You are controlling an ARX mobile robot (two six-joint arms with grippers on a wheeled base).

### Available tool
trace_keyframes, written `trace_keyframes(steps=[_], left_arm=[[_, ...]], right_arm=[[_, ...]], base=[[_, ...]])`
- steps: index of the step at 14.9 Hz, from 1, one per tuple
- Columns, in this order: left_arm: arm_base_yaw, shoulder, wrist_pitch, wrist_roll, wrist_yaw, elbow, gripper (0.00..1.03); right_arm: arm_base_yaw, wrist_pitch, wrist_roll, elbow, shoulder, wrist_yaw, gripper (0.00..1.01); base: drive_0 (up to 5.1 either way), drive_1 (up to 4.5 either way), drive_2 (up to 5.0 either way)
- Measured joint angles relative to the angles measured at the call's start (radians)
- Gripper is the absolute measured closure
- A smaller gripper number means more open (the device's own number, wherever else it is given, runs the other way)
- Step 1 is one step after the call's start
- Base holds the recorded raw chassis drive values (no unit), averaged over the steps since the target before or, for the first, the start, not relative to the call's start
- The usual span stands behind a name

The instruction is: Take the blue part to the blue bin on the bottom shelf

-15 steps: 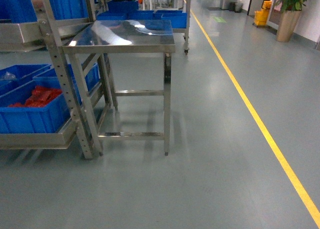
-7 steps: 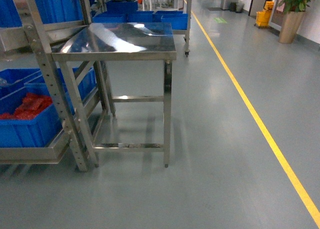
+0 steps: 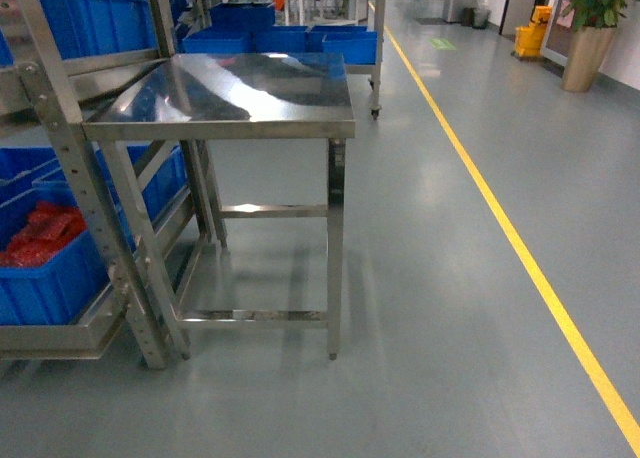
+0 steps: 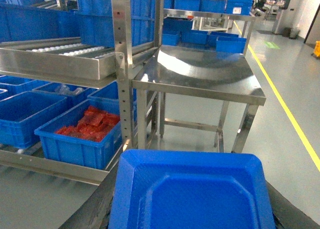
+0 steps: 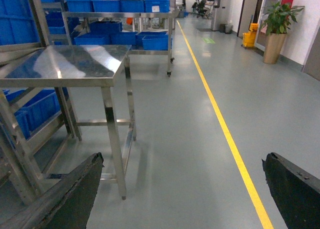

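Note:
A large blue part [image 4: 192, 196], flat with a raised rim, fills the bottom of the left wrist view. My left gripper [image 4: 192, 189] is shut on it, with dark fingers [image 4: 100, 199] along both its sides. Ahead to the left, the bottom shelf [image 4: 50, 165] carries a blue bin [image 4: 75, 146] holding red pieces and an empty blue bin [image 4: 20, 114] beside it. In the head view the same shelf [image 3: 60, 340] and blue bin [image 3: 50, 278] sit at the left edge; neither gripper shows there. My right gripper [image 5: 182, 189] hangs open over bare floor.
A stainless-steel table [image 3: 240, 98] stands against the rack's perforated upright [image 3: 90, 208]. An upper roller tier [image 4: 60, 59] overhangs the bins. A yellow floor line [image 3: 520, 248] runs down the aisle on the right; a potted plant [image 3: 590, 28] and more blue bins [image 3: 350, 43] stand far back.
The head view has rolled forward: the table and rack now look closer, and the rack with its bins has slid towards the left edge.

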Motion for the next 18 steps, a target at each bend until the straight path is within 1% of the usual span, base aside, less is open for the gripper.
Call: trace_keyframes(steps=[10,13,18], left_arm=[[0.000,-0.001,0.001,0.000,0.000,0.000,0.60],[-0.001,0.004,-0.001,0.000,0.001,0.000,0.60],[-0.001,0.001,0.000,0.000,0.002,0.000,0.60]], right_arm=[[0.000,-0.006,0.000,0.000,0.000,0.000,0.03],[0.000,0.000,0.000,0.000,0.000,0.000,0.03],[0.000,-0.004,0.000,0.000,0.000,0.001,0.03]], base=[[0.0,4.10,-4.1],[0.0,0.00,0.0],[-4.7,3.27,1.8]])
